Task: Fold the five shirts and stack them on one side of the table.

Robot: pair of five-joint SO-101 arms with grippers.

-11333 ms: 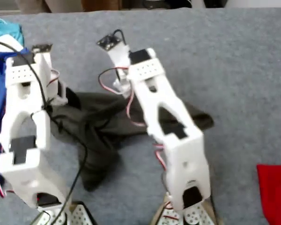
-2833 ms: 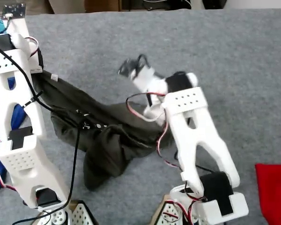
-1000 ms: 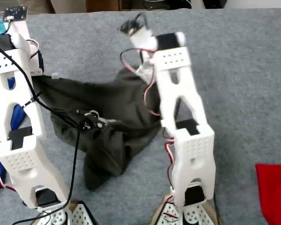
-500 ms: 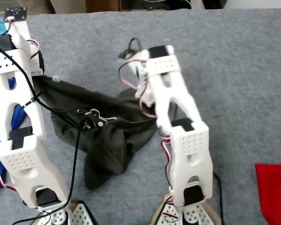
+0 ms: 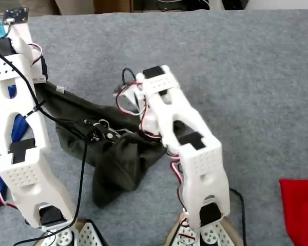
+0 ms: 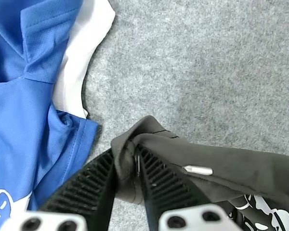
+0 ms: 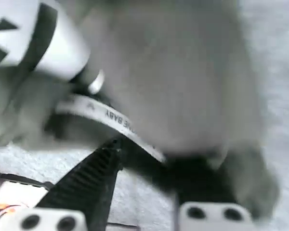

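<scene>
Pinching an edge of the crumpled dark olive shirt [image 5: 118, 159] in the left gripper [image 6: 135, 166] jaws, on grey worktop [image 5: 256, 77]. Right gripper [image 7: 144, 168] low at the shirt, perhaps its collar; jaws too blurred to tell.

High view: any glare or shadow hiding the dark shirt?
High view: even light, no glare, but the shirt is dark and its folds barely show. Left wrist view: evenly lit, shirt edge plain in the left end effector.

Counter [image 5: 256, 77]: a grey, felt-like surface is stretching across the whole high view, with brown wooden furniture [image 5: 113, 5] standing just beyond its far edge.
</scene>
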